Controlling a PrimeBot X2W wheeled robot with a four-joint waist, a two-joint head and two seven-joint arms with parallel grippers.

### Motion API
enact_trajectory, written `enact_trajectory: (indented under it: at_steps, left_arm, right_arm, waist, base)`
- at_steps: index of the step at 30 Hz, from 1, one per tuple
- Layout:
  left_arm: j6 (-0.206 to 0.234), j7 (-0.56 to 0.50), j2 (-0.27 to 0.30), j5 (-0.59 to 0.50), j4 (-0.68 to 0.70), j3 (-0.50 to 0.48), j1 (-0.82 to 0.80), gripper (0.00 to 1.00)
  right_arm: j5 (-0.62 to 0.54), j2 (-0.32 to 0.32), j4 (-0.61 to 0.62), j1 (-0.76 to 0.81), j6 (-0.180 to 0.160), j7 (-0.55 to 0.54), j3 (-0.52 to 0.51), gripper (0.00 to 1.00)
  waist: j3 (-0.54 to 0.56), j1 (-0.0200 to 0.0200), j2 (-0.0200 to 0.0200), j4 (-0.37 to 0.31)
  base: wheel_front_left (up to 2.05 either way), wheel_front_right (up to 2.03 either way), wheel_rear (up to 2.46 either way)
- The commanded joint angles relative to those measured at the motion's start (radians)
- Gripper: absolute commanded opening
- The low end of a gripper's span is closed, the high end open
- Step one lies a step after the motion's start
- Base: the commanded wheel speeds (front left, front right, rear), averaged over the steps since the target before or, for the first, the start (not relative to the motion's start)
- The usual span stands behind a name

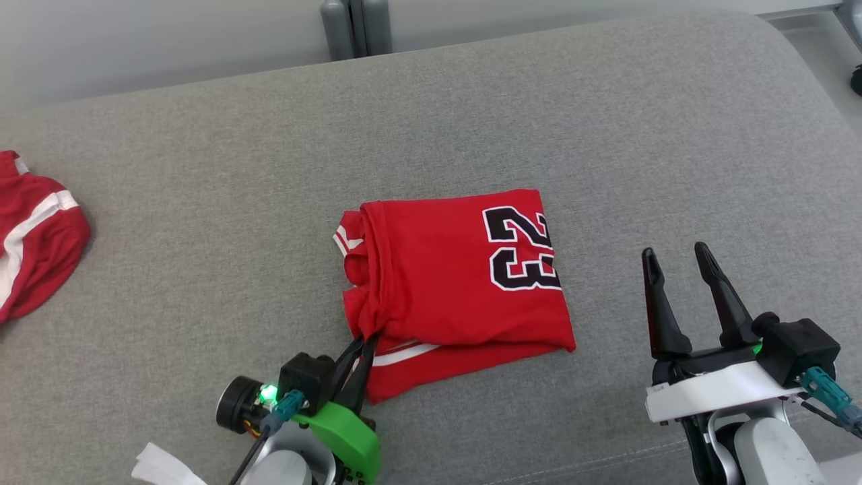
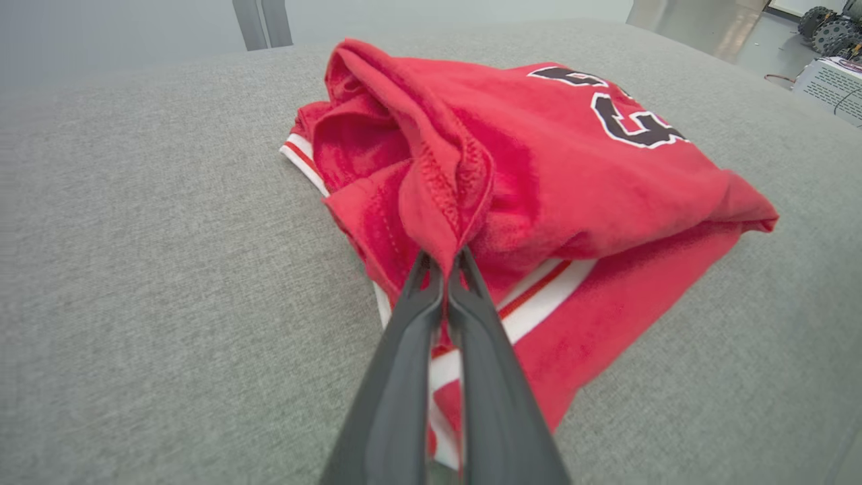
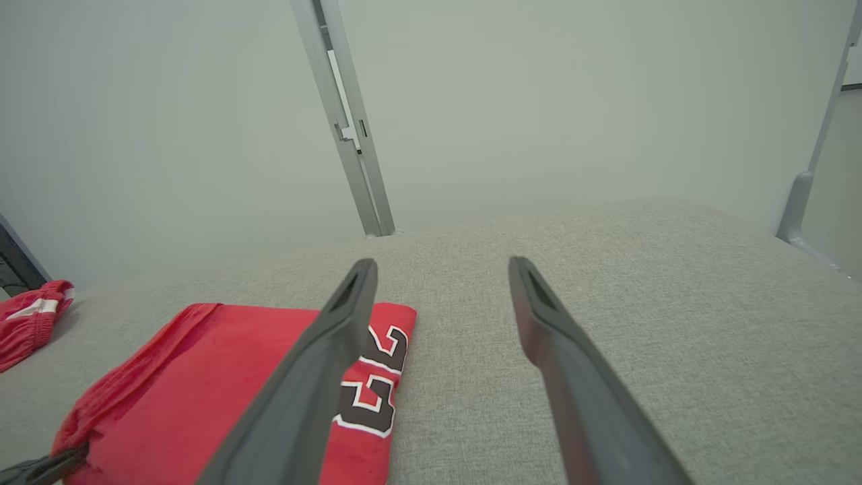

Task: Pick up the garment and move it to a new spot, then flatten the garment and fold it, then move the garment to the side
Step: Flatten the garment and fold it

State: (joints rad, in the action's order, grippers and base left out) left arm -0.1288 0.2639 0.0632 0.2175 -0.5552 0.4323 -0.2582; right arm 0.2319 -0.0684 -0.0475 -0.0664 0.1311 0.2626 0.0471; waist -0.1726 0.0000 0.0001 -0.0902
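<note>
The garment [image 1: 458, 283] is a red jersey with a black "23", folded into a rough square on the grey cushion [image 1: 202, 283]. My left gripper [image 1: 367, 338] is shut on the garment's near left edge; in the left wrist view the fingertips pinch a red hem fold of the garment [image 2: 572, 188], with the left gripper [image 2: 444, 259] at its tip. My right gripper [image 1: 672, 250] stands open to the right of the garment, above bare cushion. In the right wrist view the right gripper [image 3: 441, 266] holds nothing and the garment [image 3: 202, 377] lies at the lower left.
A second red cloth with white stripes [image 1: 34, 236] lies at the cushion's far left edge, also seen as the red cloth [image 3: 30, 316] in the right wrist view. A pale wall and a grey post [image 1: 357, 27] stand behind the cushion. Floor and equipment [image 2: 832, 74] lie off to the right.
</note>
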Motion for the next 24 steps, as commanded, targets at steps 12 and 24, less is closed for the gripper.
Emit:
enact_trajectory:
  at_steps: [12,24]
  left_arm:
    - [0.005,0.000,0.027,0.037,0.059,0.033,0.082,1.00]
    - [0.059,0.000,0.036,0.029,0.250,-0.120,0.129,1.00]
  right_arm:
    - [-0.001,-0.001,-0.022,0.017,-0.001,0.003,-0.029,1.00]
    - [-0.006,-0.003,-0.027,0.029,-0.001,0.003,-0.035,1.00]
  waist:
    - [0.022,0.0000,-0.0001,0.036]
    - [0.087,0.0000,-0.0001,0.084]
  base:
    - [0.00,0.00,0.00]
    - [0.00,0.00,0.00]
